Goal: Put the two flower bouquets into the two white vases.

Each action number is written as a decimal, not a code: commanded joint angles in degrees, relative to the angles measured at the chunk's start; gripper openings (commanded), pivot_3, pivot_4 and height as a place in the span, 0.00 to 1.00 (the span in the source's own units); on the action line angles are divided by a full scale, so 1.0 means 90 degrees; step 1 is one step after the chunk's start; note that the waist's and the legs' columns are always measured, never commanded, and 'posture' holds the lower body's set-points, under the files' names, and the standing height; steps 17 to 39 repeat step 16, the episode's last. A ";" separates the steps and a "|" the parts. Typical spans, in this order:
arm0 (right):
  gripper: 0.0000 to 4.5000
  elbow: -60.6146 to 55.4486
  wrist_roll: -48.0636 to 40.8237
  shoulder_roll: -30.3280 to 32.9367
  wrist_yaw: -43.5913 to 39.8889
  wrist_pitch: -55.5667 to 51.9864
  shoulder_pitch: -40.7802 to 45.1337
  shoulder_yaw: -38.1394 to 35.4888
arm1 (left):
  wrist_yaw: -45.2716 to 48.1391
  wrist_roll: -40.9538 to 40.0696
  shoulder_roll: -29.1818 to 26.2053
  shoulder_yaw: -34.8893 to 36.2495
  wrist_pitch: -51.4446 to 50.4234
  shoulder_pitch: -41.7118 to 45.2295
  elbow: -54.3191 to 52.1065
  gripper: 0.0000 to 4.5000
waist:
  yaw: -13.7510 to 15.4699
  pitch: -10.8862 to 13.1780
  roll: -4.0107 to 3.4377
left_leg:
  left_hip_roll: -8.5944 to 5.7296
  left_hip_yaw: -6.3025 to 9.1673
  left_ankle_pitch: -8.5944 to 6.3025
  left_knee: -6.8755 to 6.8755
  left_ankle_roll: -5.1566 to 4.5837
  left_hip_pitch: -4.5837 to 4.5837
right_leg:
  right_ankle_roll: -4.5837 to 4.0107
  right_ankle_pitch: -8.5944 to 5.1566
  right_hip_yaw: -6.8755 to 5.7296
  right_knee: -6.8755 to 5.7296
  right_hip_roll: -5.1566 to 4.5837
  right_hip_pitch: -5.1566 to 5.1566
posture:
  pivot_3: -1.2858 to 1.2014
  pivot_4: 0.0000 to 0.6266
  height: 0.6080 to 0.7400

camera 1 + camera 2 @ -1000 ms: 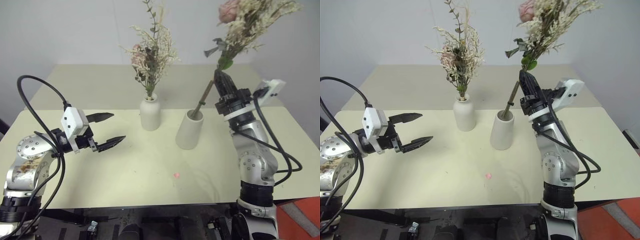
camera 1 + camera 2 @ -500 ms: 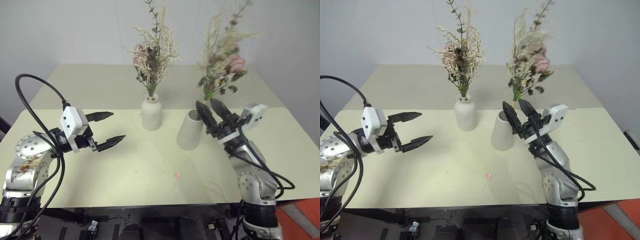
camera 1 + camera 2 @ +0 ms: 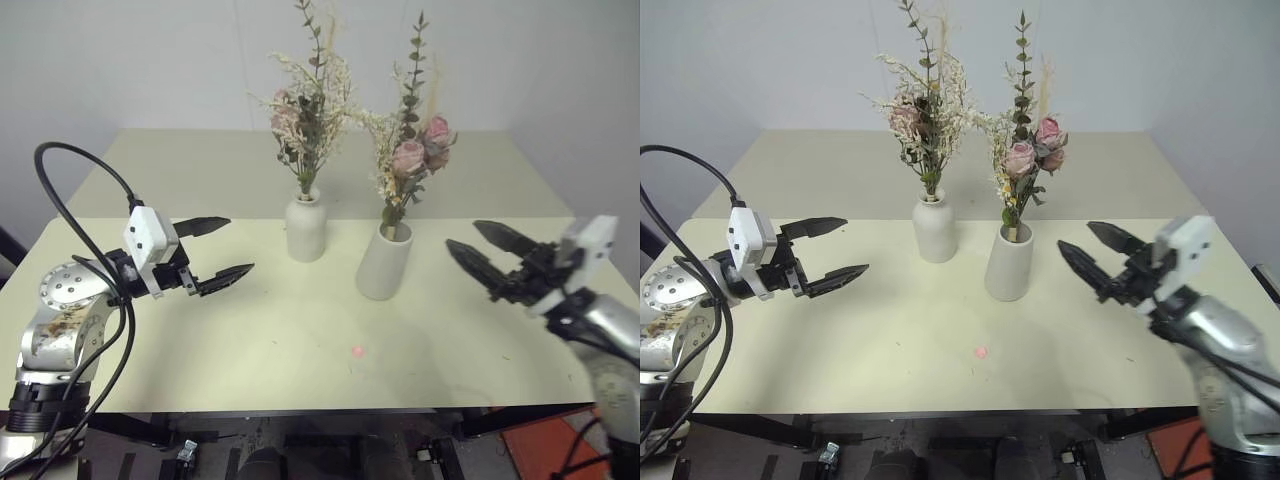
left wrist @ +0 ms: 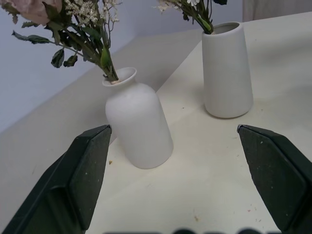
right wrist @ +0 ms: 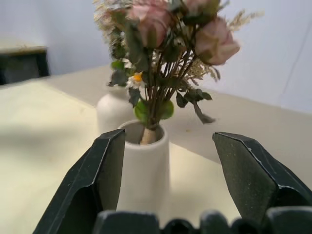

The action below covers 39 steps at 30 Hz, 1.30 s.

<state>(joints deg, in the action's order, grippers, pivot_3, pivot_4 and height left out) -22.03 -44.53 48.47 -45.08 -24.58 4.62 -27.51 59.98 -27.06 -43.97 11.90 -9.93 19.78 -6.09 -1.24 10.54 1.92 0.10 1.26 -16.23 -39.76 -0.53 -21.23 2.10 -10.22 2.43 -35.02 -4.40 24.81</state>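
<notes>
Since a second ago the right claw let go of the second bouquet and backed off to the right, fingers spread and empty. Stems now stand upright in the wide vase mid-frame. First bouquet stands upright in the bottle vase. Left claw hangs open, empty, over the surface.

Two matt white ceramic vases, a bottle-shaped vase and a tapered cylinder vase, show smooth, unglazed-looking skins on a pale cream table with a dull, lightly speckled finish. The left bouquet and right bouquet look dry and papery, their roses soft and matt. The left gripper and right gripper have matt black plastic fingers, backed by glossy white plastic housings
</notes>
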 commanded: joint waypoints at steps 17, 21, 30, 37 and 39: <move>0.77 0.1842 0.0663 0.1490 -0.1806 0.0332 0.0813 -0.0862 | -0.0289 -0.0228 -0.0592 0.1360 -0.0244 -0.1061 -0.0873 1.00 | 0.0002 0.0000 0.0002 | 0.0012 -0.0004 -0.0002 -0.0001 -0.0002 0.0028 | 0.0022 -0.0015 -0.0003 0.0009 0.0002 -0.0046 | 0.52 0.24 1.00; 0.77 0.1842 0.0663 0.1490 -0.1806 0.0332 0.0813 -0.0862 | -0.0289 -0.0228 -0.0592 0.1360 -0.0244 -0.1061 -0.0873 1.00 | 0.0002 0.0000 0.0002 | 0.0012 -0.0004 -0.0002 -0.0001 -0.0002 0.0028 | 0.0022 -0.0015 -0.0003 0.0009 0.0002 -0.0046 | 0.52 0.24 1.00; 0.77 0.1842 0.0663 0.1490 -0.1806 0.0332 0.0813 -0.0862 | -0.0289 -0.0228 -0.0592 0.1360 -0.0244 -0.1061 -0.0873 1.00 | 0.0002 0.0000 0.0002 | 0.0012 -0.0004 -0.0002 -0.0001 -0.0002 0.0028 | 0.0022 -0.0015 -0.0003 0.0009 0.0002 -0.0046 | 0.52 0.24 1.00; 0.77 0.1842 0.0663 0.1490 -0.1806 0.0332 0.0813 -0.0862 | -0.0289 -0.0228 -0.0592 0.1360 -0.0244 -0.1061 -0.0873 1.00 | 0.0002 0.0000 0.0002 | 0.0012 -0.0004 -0.0002 -0.0001 -0.0002 0.0028 | 0.0022 -0.0015 -0.0003 0.0009 0.0002 -0.0046 | 0.52 0.24 1.00; 0.77 0.1842 0.0663 0.1490 -0.1806 0.0332 0.0813 -0.0862 | -0.0289 -0.0228 -0.0592 0.1360 -0.0244 -0.1061 -0.0873 1.00 | 0.0002 0.0000 0.0002 | 0.0012 -0.0004 -0.0002 -0.0001 -0.0002 0.0028 | 0.0022 -0.0015 -0.0003 0.0009 0.0002 -0.0046 | 0.52 0.24 1.00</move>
